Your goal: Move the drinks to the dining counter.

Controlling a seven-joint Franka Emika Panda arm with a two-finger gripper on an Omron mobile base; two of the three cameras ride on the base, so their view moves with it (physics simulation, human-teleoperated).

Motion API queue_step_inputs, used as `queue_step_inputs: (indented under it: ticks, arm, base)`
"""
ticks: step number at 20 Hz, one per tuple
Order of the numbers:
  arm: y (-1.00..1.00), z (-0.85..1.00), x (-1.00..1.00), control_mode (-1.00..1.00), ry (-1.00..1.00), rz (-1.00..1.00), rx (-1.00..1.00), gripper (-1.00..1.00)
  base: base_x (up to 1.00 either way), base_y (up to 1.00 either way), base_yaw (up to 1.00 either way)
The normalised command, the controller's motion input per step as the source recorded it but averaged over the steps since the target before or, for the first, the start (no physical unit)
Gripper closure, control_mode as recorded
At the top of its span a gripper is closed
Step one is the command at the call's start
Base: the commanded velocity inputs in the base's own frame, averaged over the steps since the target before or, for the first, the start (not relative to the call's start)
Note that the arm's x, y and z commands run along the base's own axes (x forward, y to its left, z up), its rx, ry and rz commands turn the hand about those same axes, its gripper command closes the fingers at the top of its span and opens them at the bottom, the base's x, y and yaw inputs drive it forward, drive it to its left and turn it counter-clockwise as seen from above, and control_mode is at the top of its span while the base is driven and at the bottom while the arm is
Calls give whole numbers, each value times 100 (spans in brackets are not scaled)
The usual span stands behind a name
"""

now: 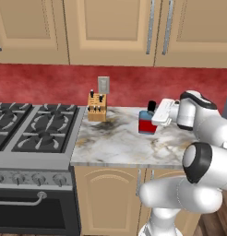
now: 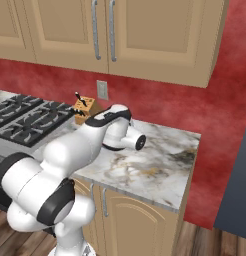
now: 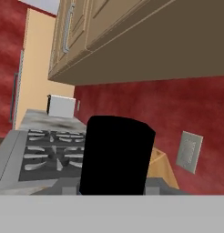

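Your claw point(image 1: 154, 120) at the middle right of the left base view pinches the blue bottle point(image 1: 146, 122), its black cap point(image 3: 114, 154) still on.

wooden knife block point(image 1: 97, 107) beside wall outlet point(image 1: 103, 84), gas stove point(image 1: 34, 126), toaster point(image 3: 61, 106)

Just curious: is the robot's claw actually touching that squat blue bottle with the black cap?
Touching. In the left base view the gripper meets the blue bottle at its black cap, no gap showing.
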Motion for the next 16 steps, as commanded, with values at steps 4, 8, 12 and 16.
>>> queue_step_inputs:
  ticks: [4,8,12,16]
  arm:
    - [0,0,0,100,0,0,0,100]
    - [0,0,0,100,0,0,0,100]
    - [0,0,0,100,0,0,0,100]
    - [0,0,0,100,0,0,0,100]
  base:
    - [0,0,0]
    - [-28,0,-1]
    - [-35,0,-3]
    - [-61,-7,-5]
